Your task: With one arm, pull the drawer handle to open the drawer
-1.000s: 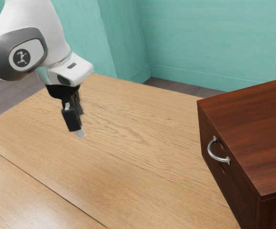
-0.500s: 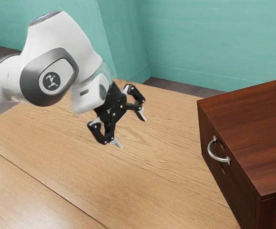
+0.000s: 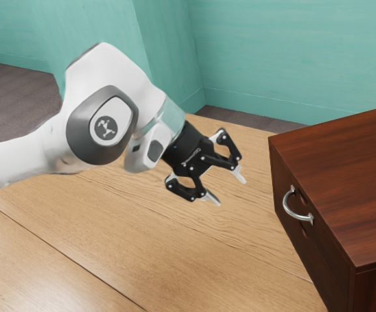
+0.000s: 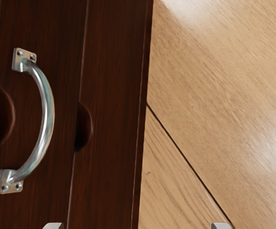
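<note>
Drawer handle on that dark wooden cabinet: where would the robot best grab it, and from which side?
Probably mid-bar on the handle, where the curve bows furthest off the drawer front, leaving room behind. The open tool should come straight at that front from over the table, one finger on each side of the bar, clear of the screwed end plates.

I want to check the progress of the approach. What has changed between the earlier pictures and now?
The arm swung toward the exterior view's right, closer to the cabinet. The claw turned from pointing down at the table to pointing sideways at the drawer, and it opened. It has taken hold of nothing. The drawer, its handle and the cabinet stayed as they were.
</note>
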Robot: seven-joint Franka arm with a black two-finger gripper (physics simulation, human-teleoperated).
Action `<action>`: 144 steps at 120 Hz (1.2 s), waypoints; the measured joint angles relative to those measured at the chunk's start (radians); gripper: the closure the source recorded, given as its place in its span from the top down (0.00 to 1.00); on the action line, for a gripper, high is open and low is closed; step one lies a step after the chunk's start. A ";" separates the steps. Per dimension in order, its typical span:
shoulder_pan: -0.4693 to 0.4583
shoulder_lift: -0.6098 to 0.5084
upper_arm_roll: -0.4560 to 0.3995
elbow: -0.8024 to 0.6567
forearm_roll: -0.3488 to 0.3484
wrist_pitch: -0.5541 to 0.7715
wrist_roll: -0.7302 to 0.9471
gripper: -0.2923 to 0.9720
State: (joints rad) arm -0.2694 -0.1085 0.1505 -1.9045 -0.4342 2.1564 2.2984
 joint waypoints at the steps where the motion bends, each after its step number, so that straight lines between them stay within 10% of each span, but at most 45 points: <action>1: 0.000 0.003 0.000 0.000 -0.005 0.002 0.007 0.52; 144: -0.113 0.167 -0.009 0.075 -0.234 0.094 0.407 0.44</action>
State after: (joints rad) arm -0.3821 0.0583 0.1411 -1.8295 -0.6683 2.2507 2.7055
